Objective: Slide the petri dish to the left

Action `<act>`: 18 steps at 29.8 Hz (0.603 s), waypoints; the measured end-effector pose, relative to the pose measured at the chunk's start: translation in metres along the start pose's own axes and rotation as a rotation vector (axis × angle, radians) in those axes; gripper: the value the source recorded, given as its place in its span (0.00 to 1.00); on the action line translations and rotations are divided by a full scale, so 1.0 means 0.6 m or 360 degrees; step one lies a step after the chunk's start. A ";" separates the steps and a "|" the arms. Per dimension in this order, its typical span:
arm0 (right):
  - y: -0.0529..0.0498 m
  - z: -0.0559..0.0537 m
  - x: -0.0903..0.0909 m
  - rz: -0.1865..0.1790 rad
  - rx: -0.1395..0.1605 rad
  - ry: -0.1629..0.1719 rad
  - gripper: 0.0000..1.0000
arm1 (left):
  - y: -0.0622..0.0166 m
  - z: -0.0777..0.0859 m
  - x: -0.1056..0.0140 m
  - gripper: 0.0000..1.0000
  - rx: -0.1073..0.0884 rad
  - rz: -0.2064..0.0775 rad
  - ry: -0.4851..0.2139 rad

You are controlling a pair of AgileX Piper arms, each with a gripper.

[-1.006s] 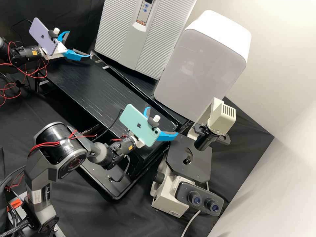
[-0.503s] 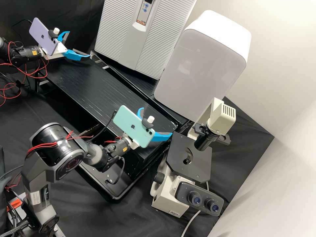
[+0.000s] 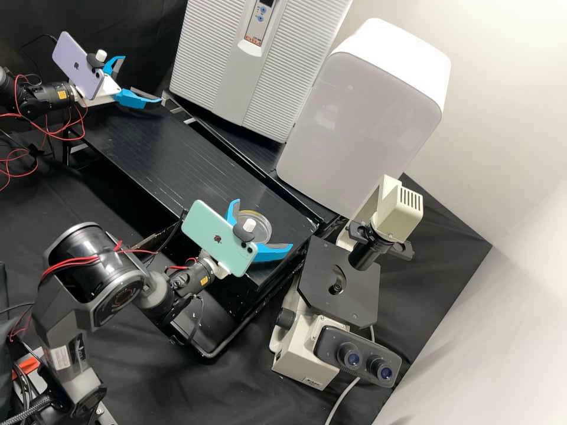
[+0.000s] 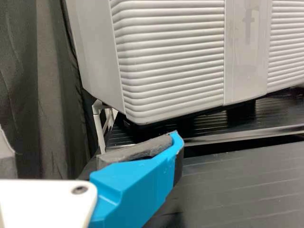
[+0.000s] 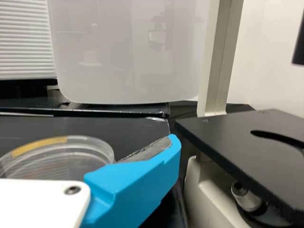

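A clear petri dish [image 3: 261, 219] with a strip of yellow tape lies near the right end of the black raised platform [image 3: 165, 159]. My right gripper [image 3: 263, 229] is open around it, one blue finger on each side. In the right wrist view the dish [image 5: 57, 154] lies flat on the platform, just beside one blue finger [image 5: 137, 183]. My left gripper [image 3: 140, 79] hangs open and holds nothing at the platform's far left end. One of its fingers [image 4: 137, 180] shows above the platform in the left wrist view.
A microscope [image 3: 336, 307] stands right of the platform, and its black stage [image 5: 247, 147] is close to the dish. A white box-shaped unit [image 3: 360, 112] and a ribbed white appliance [image 3: 254, 59] stand behind the platform. Red wires [image 3: 23, 112] trail at the left.
My right gripper has moved left along the platform, away from the microscope. The petri dish, hidden before, now shows between its fingers. The left arm has not moved.
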 end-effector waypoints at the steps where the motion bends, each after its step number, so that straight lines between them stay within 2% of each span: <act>1: -0.001 0.001 -0.001 0.0007 0.0001 0.0008 1.00 | 0.000 0.000 0.000 1.00 0.0000 0.0000 0.0000; 7: -0.010 0.001 -0.003 0.0006 0.0007 0.0037 1.00 | 0.000 0.000 0.000 1.00 0.0000 0.0000 0.0000; 11: -0.022 -0.002 -0.005 -0.0023 0.0014 0.0051 1.00 | 0.000 0.000 0.000 1.00 0.0000 0.0000 0.0000; 14: -0.030 -0.005 -0.004 -0.0060 -0.0017 0.0058 1.00 | 0.000 0.000 0.000 1.00 0.0000 0.0000 0.0000; 18: -0.034 -0.008 -0.004 -0.0075 -0.0026 0.0069 1.00 | 0.000 0.000 0.000 1.00 0.0000 0.0000 0.0000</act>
